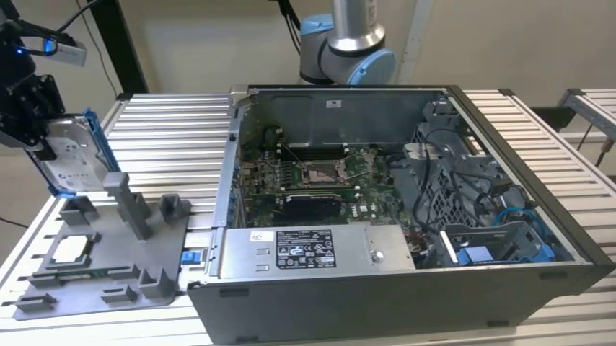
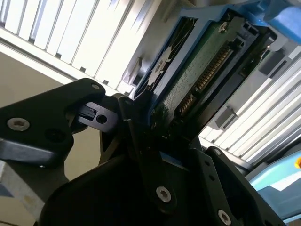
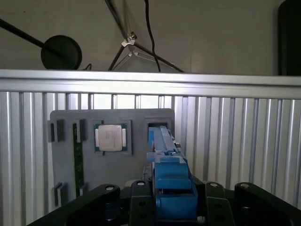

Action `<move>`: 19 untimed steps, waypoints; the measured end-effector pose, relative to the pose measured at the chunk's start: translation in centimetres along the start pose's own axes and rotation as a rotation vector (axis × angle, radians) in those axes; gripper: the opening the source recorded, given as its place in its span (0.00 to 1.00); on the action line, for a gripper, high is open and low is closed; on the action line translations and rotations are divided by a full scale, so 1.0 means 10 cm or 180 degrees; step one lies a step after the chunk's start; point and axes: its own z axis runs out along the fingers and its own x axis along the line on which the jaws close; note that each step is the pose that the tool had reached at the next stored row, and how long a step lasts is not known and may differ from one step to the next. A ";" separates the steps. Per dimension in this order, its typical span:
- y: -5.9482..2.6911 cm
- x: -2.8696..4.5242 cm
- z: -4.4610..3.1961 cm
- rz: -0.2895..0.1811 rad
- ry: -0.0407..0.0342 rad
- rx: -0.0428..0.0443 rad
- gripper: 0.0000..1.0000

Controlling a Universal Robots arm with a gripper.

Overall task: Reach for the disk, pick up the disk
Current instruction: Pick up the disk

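The disk is a silver-grey drive with a white label and a blue frame. It is held in the air at the exterior view's left, its lower end above the back of the grey fixture plate. My black gripper is shut on its upper part from the left. In the second wrist view the dark fingers clamp the disk, whose green circuit side and connector face the camera. In the first wrist view the disk's blue frame sits between the gripper's fingers.
The fixture plate also holds a small square chip and a green memory stick. An open computer case with a long grey power box sits to the right on the slatted table. The arm's base stands behind it.
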 end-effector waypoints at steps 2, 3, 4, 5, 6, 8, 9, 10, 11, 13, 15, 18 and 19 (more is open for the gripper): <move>0.000 0.000 -0.034 0.0000 0.0000 0.0000 0.00; 0.001 0.000 -0.049 0.0000 0.0000 0.0000 0.00; 0.001 0.000 -0.063 0.0000 0.0000 0.0000 0.00; 0.001 0.000 -0.076 0.0000 0.0000 -0.0001 0.00; 0.001 0.000 -0.088 0.0000 0.0000 -0.0001 0.00; 0.001 0.001 -0.112 0.0000 0.0000 0.0000 0.00; 0.001 0.000 -0.124 0.0000 0.0000 -0.0001 0.00; 0.001 0.000 -0.136 0.0000 0.0000 0.0000 0.00; 0.001 0.000 -0.149 0.0000 0.0000 -0.0001 0.00; 0.001 0.001 -0.175 0.0000 0.0000 -0.0001 0.00; 0.001 0.001 -0.201 -0.0001 0.0000 -0.0001 0.00; 0.002 0.001 -0.241 0.0000 0.0000 -0.0001 0.00; 0.002 0.001 -0.255 0.0000 0.0000 -0.0001 0.00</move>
